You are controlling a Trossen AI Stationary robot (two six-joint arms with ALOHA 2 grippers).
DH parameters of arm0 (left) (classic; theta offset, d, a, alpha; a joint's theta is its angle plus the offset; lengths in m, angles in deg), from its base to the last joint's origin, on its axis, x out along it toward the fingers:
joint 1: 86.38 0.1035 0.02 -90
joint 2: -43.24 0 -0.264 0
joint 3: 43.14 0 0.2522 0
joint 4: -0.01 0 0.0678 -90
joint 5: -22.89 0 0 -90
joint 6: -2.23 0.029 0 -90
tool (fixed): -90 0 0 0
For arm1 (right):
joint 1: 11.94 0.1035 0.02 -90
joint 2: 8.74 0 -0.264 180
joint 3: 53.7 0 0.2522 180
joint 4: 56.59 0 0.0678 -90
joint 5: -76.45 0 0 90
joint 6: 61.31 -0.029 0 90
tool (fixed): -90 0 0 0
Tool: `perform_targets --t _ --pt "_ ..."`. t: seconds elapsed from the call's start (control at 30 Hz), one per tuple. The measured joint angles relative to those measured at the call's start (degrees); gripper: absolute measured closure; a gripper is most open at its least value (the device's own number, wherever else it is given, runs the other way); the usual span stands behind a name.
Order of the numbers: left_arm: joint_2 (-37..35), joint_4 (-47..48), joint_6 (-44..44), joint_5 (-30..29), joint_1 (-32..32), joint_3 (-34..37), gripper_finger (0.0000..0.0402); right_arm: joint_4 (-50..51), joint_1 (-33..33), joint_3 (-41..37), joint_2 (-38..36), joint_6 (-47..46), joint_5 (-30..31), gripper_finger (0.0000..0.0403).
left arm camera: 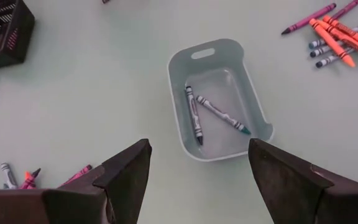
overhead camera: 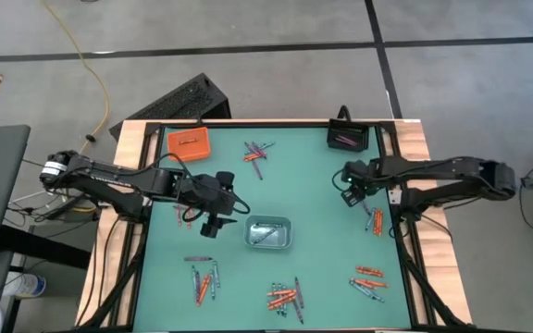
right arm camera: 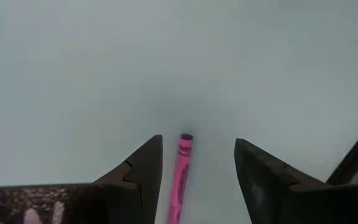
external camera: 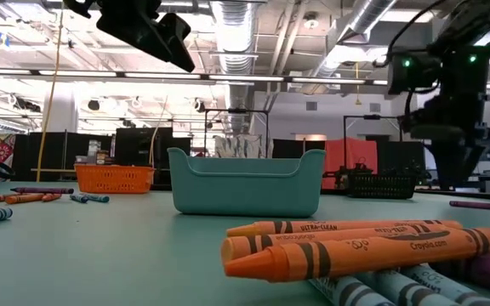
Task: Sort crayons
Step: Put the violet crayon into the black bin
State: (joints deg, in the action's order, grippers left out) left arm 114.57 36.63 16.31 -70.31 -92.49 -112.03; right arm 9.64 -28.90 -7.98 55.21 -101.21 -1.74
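The right gripper [right arm camera: 197, 180] hangs open over the table's right side, a pink crayon [right arm camera: 182, 174] lying loose between its fingers. The left gripper [left arm camera: 197, 180] waits open and empty beside the grey tray [left arm camera: 219, 99], which holds two crayons. Most crayons [overhead camera: 285, 298] lie scattered, unsorted.

Overhead camera looks straight down; low camera sits at tabletop level. Each wrist camera peers down past its own pincer. Overhead and left wrist share the clear-grey tray [overhead camera: 268, 232] ahead of the left pincer [left arm camera: 197, 171].
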Motion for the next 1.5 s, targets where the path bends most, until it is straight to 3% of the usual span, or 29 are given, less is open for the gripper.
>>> perform_targets --t 0.4,0.77,1.17,1.37,1.5 --pt "0.02 0.3 0.33 0.07 0.0 0.0 0.0141 -5.66 5.92 -1.27 11.66 -3.28 -1.83 0.0228" --pt "0.02 0.17 1.37 0.04 0.0 0.02 0.0141 -7.34 6.72 -1.46 11.35 -1.35 -3.36 0.0393" --pt "0.04 -1.67 2.24 0.02 0.0 0.02 0.0141 -11.99 7.61 -0.12 2.64 1.92 -6.14 0.0401" --pt "0.04 -5.35 3.17 -0.02 0.0 0.04 0.0141 -19.96 10.13 2.99 -2.71 7.88 -4.22 0.0402" --pt "0.04 -6.49 3.39 -0.04 0.04 0.04 0.0141 -22.03 10.98 6.1 -4.95 12.77 1.26 0.0402"
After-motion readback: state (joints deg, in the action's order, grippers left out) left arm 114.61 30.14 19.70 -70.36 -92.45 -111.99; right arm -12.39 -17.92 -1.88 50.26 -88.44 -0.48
